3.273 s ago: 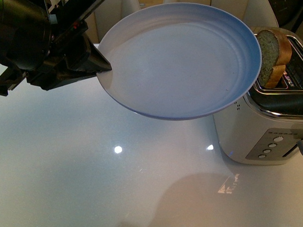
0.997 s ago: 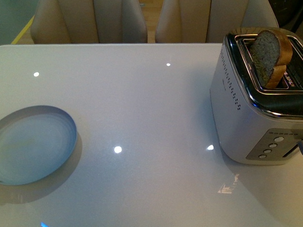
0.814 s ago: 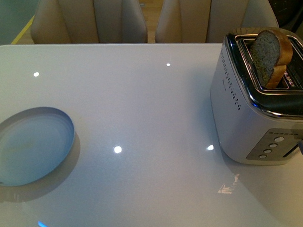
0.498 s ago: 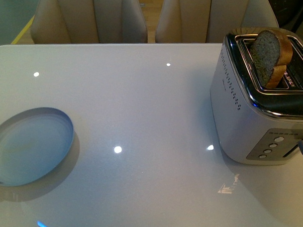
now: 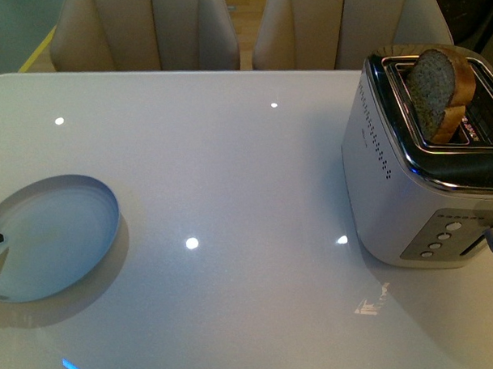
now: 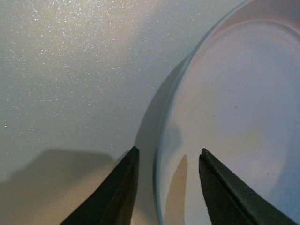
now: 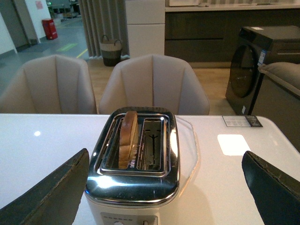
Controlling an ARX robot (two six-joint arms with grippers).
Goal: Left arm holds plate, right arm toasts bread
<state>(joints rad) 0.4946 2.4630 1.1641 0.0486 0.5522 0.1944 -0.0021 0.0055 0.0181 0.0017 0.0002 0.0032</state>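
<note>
Evidently at the task's end: the round pale blue-grey plate [image 5: 54, 237] lies on the glossy white desk [image 5: 231, 193] at 9 o'clock, its rim between the released left claw [image 6: 166, 187]; the brown wholemeal bread slice [image 5: 439, 89] stands in the silver toaster [image 5: 409, 187] at 2 o'clock, facing the released right claw [image 7: 164, 187]. Only withdrawing the left arm remains.

Home-style showroom: dining chairs [image 7: 154, 84], toaster [image 7: 136, 159], washing machine [image 7: 255, 68] (large open hall behind)

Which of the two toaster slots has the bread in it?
The slot on the plate's side of the toaster holds the bread, standing upright. The other slot is empty, with bare metal guides showing.
</note>
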